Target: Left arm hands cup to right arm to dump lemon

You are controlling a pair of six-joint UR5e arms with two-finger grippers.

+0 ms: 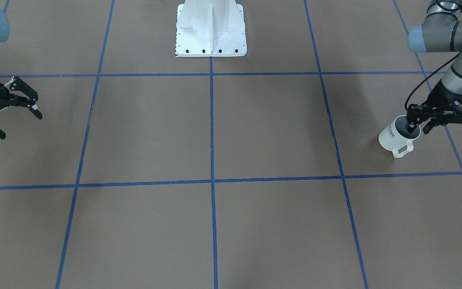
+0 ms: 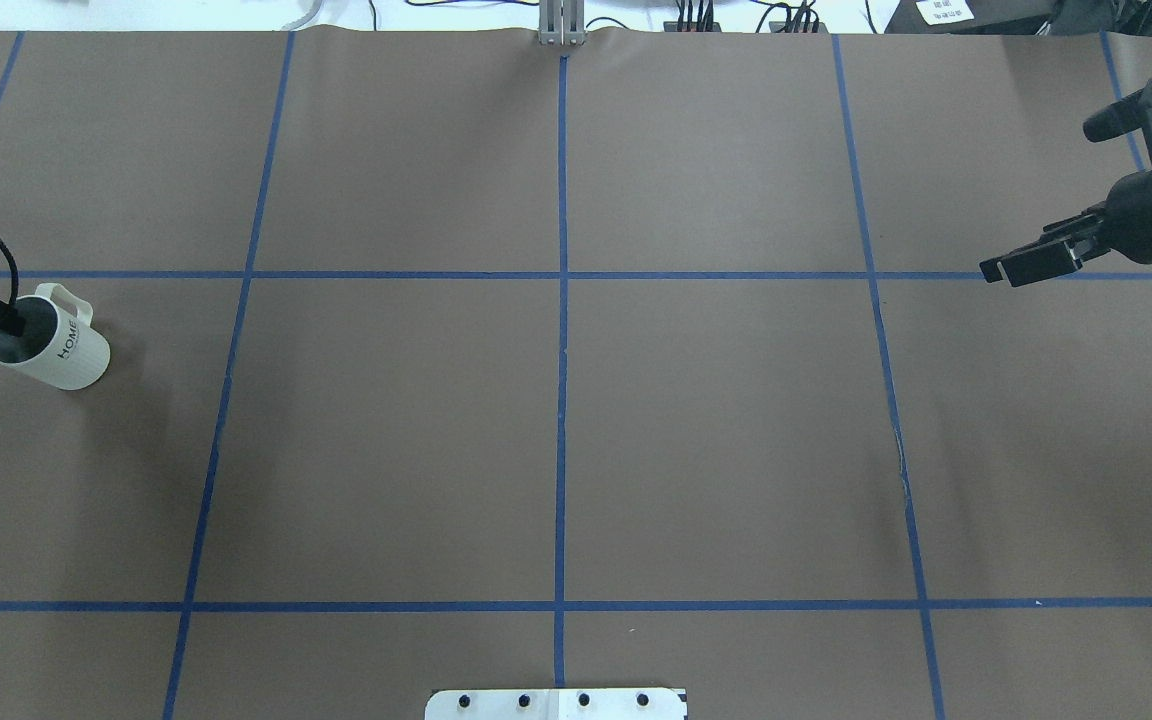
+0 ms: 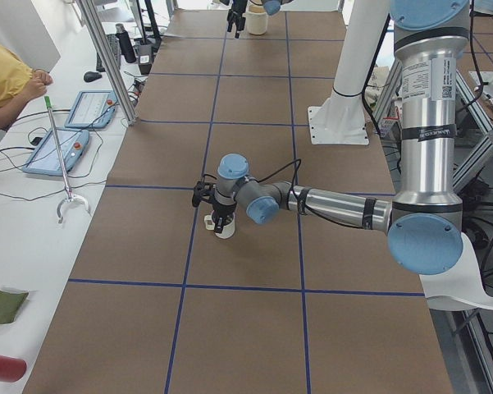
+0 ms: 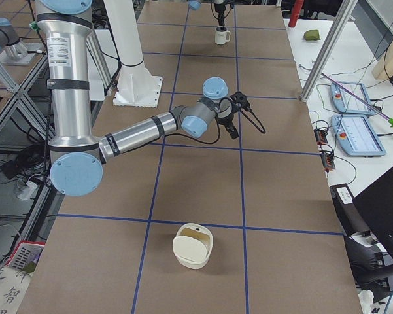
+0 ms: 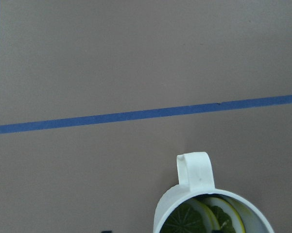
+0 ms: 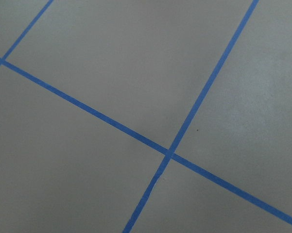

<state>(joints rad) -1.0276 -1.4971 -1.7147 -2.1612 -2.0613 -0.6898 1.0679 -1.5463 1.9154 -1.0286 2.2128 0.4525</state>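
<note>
One cup (image 1: 398, 138) is standing upright on the desk (image 1: 271, 128), directly beneath the left gripper (image 1: 419, 127). It is showing a white smooth body, black "HOME" lettering on its side, a grey interior and a squared loop handle pointing toward the operators' side. Lemon slices (image 5: 187, 219) are lying inside it.

The left jaws are straddling the cup's rim, one finger reaching inside and the other sitting outside the wall. Whether they are pressing on the wall, I cannot tell.

The right gripper (image 1: 18, 125) is hovering at the opposite end of the desk, well apart from the cup. Its jaws are spread wide and are carrying nothing.

Between the two sets of jaws the brown desk surface is running, crossed by blue tape lines (image 1: 211, 120). The white base plate (image 1: 211, 40) is sitting at the robot's edge. A cream tub (image 4: 193, 246) is resting well beyond the right jaws.

An operator in yellow (image 3: 4, 82) is sitting beside the desk, near the control tablets (image 3: 89, 108).
</note>
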